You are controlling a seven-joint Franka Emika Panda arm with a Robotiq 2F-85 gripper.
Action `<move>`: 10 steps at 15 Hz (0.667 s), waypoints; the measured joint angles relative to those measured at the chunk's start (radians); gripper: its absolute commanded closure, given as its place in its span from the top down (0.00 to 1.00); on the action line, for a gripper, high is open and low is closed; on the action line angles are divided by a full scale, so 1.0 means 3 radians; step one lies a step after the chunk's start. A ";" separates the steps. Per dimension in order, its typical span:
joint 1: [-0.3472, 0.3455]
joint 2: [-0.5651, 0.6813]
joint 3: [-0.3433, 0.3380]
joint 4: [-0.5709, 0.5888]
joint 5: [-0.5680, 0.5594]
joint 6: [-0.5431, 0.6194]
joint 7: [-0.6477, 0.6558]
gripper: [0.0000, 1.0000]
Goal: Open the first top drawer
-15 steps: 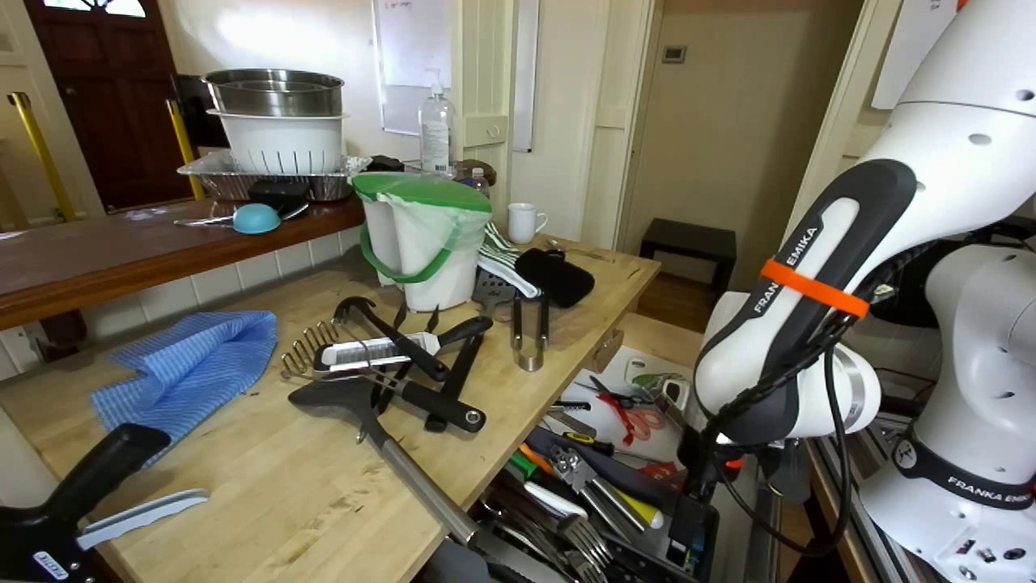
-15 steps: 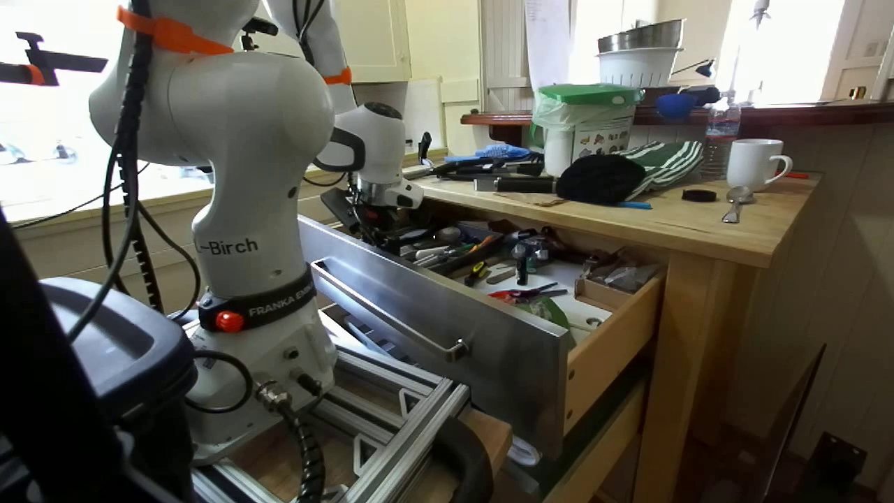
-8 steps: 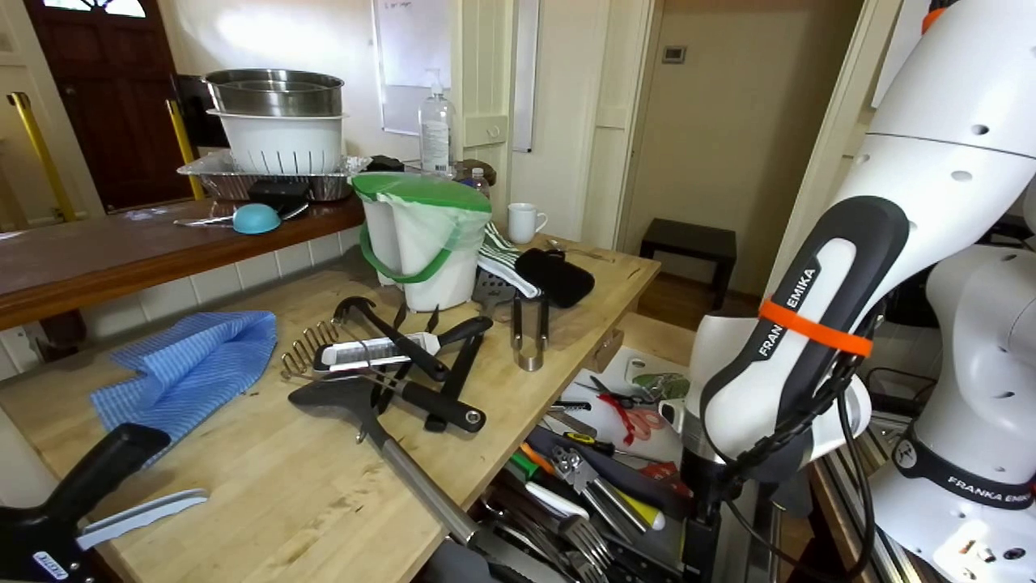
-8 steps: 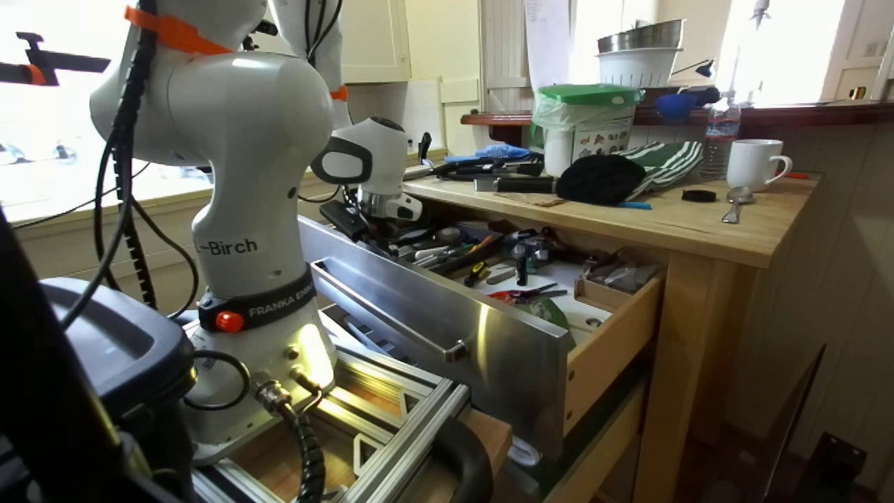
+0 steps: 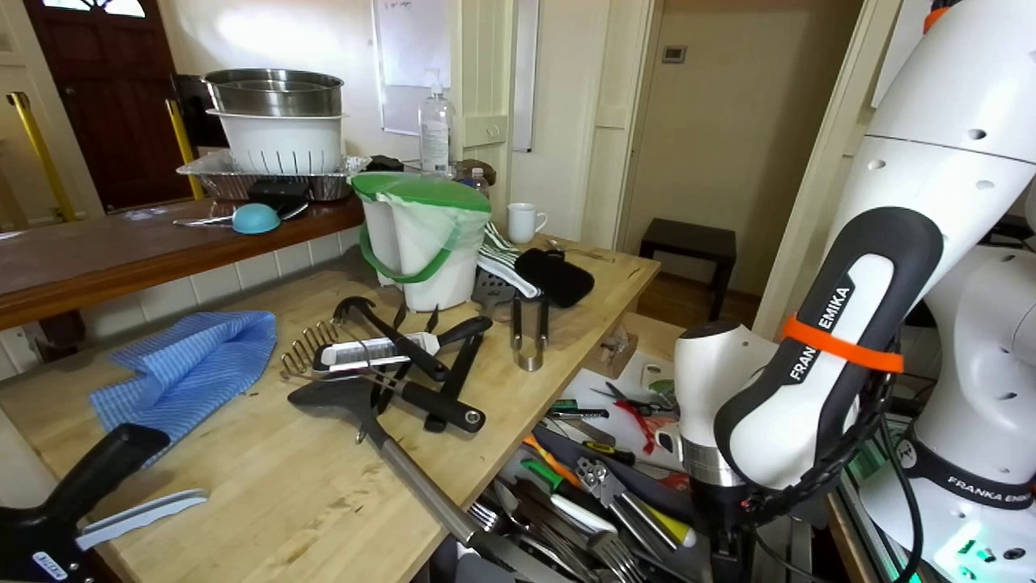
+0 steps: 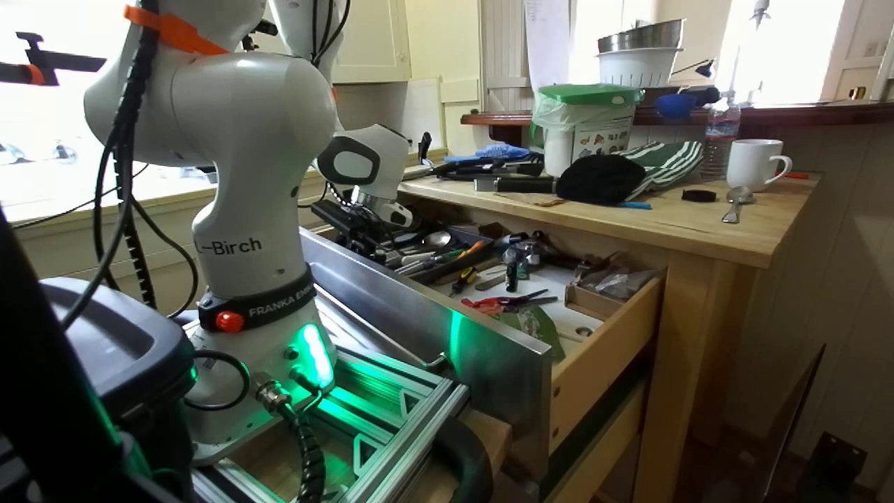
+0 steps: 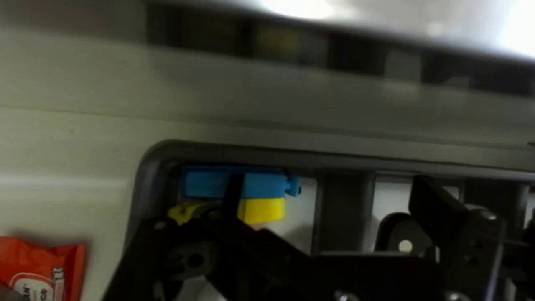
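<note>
The top drawer [image 6: 499,363] now sticks out a bit farther from under the table top [image 6: 663,218] than before — so the job looks nearly done. The gripper [image 7: 330,188] is down in the drawer, spread apart — I think it is pushing it open.

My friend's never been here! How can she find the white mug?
Start at the open top drawer, then look up to the wooden worktop over it. In an exterior view, the white mug stands there to the right of a striped towel, near a clear bottle and a metal spoon. Unlike the see-through bottle and flat spoon, it's solid white with a loop handle.
</note>
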 measured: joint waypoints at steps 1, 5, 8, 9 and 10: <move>0.0063 -0.0021 -0.0019 0.0006 -0.0003 0.0010 0.0032 1.00; 0.0192 -0.0418 0.0020 -0.0011 0.0437 0.0225 -0.0097 1.00; 0.0238 -0.0787 0.0028 0.0036 0.0777 0.0379 -0.0174 1.00; 0.0240 -0.0942 0.0038 0.0003 0.0875 0.0463 -0.0180 1.00; 0.0240 -0.1089 0.0048 -0.0018 0.0962 0.0553 -0.0198 1.00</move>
